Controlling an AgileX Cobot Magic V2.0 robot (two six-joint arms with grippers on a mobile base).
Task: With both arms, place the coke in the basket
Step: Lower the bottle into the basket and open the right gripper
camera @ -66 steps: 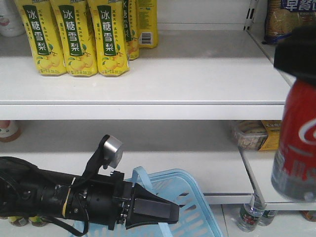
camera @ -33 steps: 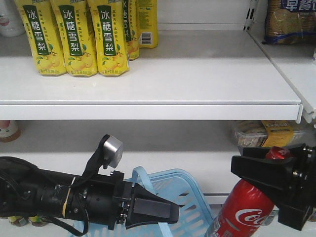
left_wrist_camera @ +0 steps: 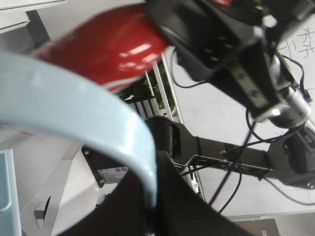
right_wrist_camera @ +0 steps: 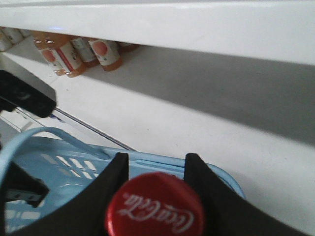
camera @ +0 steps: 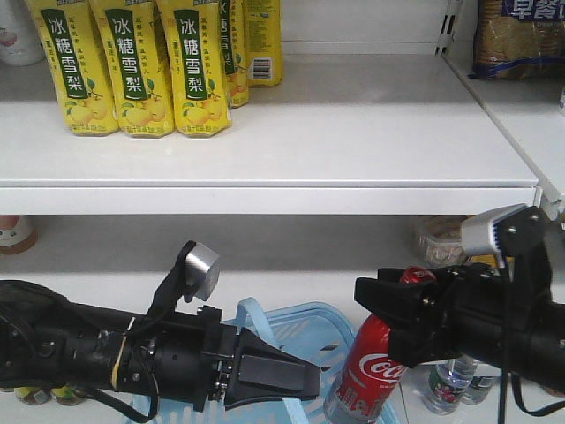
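Coke bottle [camera: 364, 375], pinched by the right gripper [right_wrist_camera: 154, 164], has been swung left to the basket [camera: 305, 311]; its handle [left_wrist_camera: 88, 113] stays clamped in the left gripper [camera: 291, 380].

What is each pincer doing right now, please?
Left pincer: closed on the basket handle.
Right pincer: closed on the Coke bottle, at its cap.

The coke bottle [camera: 366, 375] at the right edge of the basket [camera: 305, 311] is gleaming as glossy red plastic under a smooth, shiny cap [right_wrist_camera: 155, 209]. The basket is showing smooth, faintly shiny light blue plastic. The left tool [camera: 309, 382] and right tool [camera: 384, 305] are looking matt black.
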